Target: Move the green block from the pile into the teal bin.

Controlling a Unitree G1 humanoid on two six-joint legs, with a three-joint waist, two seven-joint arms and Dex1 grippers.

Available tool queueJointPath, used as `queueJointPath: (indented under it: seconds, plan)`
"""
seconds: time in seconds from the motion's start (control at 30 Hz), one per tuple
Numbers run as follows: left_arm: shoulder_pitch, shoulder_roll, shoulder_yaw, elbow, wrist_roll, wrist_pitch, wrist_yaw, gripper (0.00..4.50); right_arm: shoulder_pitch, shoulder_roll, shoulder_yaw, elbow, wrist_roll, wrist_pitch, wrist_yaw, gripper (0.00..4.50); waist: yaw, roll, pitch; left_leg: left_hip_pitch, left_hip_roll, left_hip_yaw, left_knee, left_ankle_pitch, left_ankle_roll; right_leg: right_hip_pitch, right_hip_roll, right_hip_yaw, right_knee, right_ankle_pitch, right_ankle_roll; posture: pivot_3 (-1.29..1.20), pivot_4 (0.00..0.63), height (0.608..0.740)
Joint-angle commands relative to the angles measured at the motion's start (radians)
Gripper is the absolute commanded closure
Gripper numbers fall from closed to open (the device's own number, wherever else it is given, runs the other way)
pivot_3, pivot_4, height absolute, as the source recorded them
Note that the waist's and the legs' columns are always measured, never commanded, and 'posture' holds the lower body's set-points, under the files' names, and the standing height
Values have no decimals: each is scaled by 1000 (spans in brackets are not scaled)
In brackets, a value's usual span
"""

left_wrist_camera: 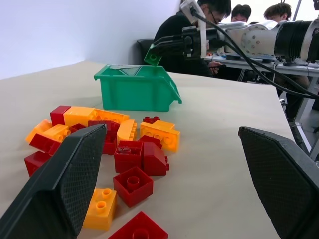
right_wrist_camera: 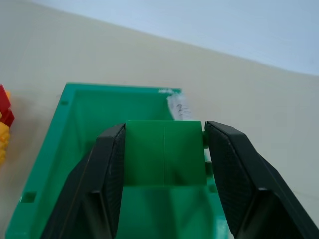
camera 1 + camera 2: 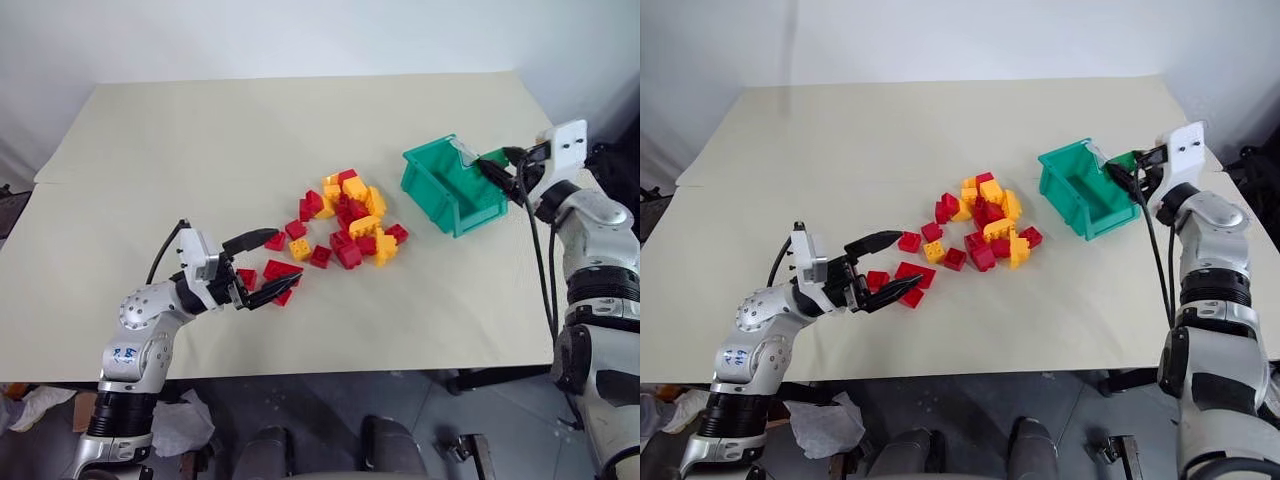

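Observation:
My right gripper (image 2: pixel 164 130) is shut on the green block (image 2: pixel 164 154), a small dark-green brick. It holds the block in the air over the right end of the teal bin (image 3: pixel 473 213), above the open top. The pile (image 3: pixel 350 220) of red and yellow-orange bricks lies mid-table, left of the bin. My left gripper (image 3: pixel 287 258) stands open just above the table at the pile's left edge, with a few loose red bricks (image 3: pixel 280 270) beside its fingers and nothing between them. The left wrist view shows the bin (image 1: pixel 134 92) beyond the pile and the block (image 1: pixel 152 57) held above it.
The cream table (image 3: pixel 200 150) has bare room at the back and on the left. The bin sits near the table's right edge. Several people (image 1: pixel 219 15) sit at a desk beyond the table's right end. A crumpled white bag (image 3: pixel 185 425) lies on the floor.

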Motion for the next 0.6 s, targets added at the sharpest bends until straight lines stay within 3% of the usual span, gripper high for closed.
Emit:
queueJointPath:
  seconds: [0.03,0.23,0.4,0.5,0.6]
  plan:
    - [0,8,15,-12,4,-13,-1,0,-39,-1,1,42,5,-37,24,2074,2,0,0,0,0,0,0,0,0,0,0,0,0,0,0,0,150,740]
    - [30,20,46,-23,4,-7,21,0,-35,-18,-1,55,6,-88,38,55,4,0,0,-1,0,-1,1,0,0,0,0,0,0,0,0,0,150,740]
    - [48,39,84,-15,26,-22,60,0,9,-46,-31,-29,64,-146,149,55,4,0,0,-1,0,-1,1,0,0,0,0,0,0,0,0,0,150,740]
    - [80,88,125,1,56,-31,63,0,132,-53,-65,-254,215,-88,382,55,5,0,0,0,0,-1,0,0,0,0,0,0,0,0,0,0,150,740]
    - [115,124,157,3,72,-52,59,0,309,-49,-79,-518,347,52,479,55,7,0,0,0,0,-1,0,0,0,0,0,-1,0,0,0,0,150,740]
